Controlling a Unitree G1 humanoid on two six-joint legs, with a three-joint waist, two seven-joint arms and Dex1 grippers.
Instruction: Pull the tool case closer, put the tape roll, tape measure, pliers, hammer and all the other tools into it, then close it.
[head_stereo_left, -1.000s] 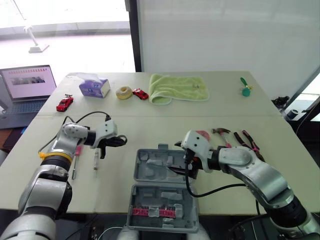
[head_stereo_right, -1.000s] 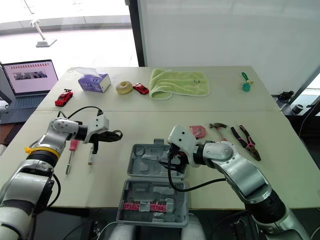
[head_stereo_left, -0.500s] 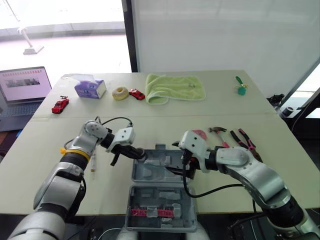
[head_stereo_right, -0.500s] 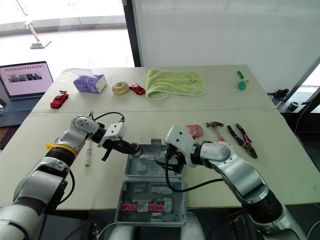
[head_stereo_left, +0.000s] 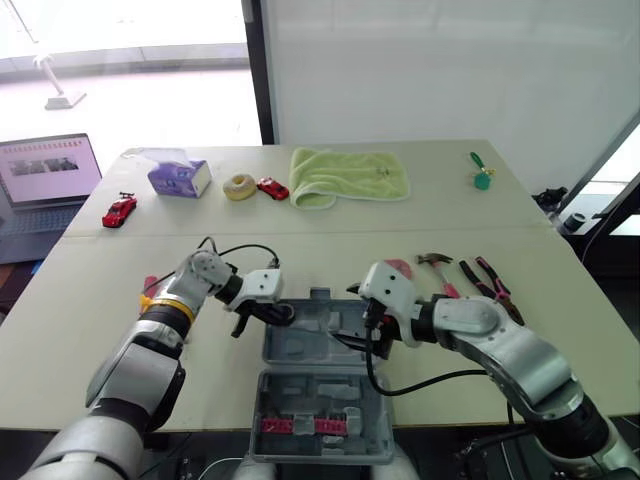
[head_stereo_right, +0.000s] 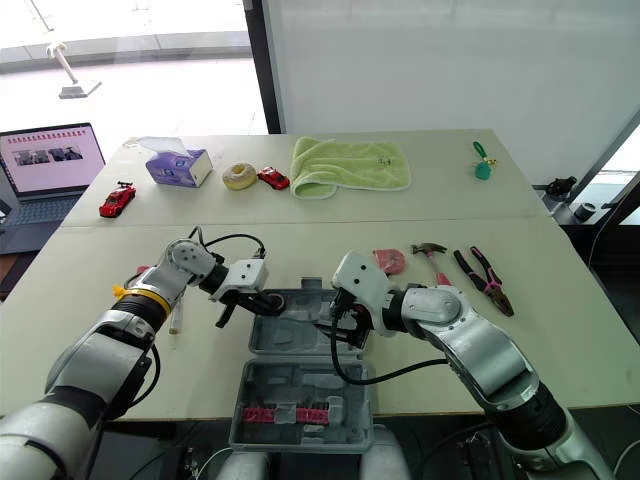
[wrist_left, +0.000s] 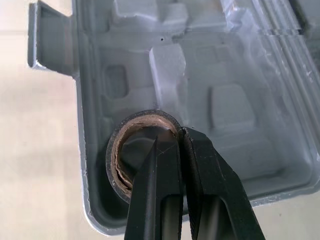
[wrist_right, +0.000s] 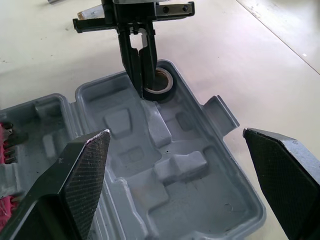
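The tape roll (wrist_left: 121, 152) hangs by its wall, clenched in my left pincer (wrist_left: 172, 134), at the left end of the tool case's (head_stereo_left: 318, 322) far half. I should lower it flat into that corner before letting go. My right pincer (wrist_right: 175, 134) hovers spread wide over the case, holding nothing.

Head stereo, wrist cams: case (wrist_right: 210, 196) shared

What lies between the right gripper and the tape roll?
Bare moulded pockets of the tool case, seen in the right wrist view; the left gripper holds the tape roll.
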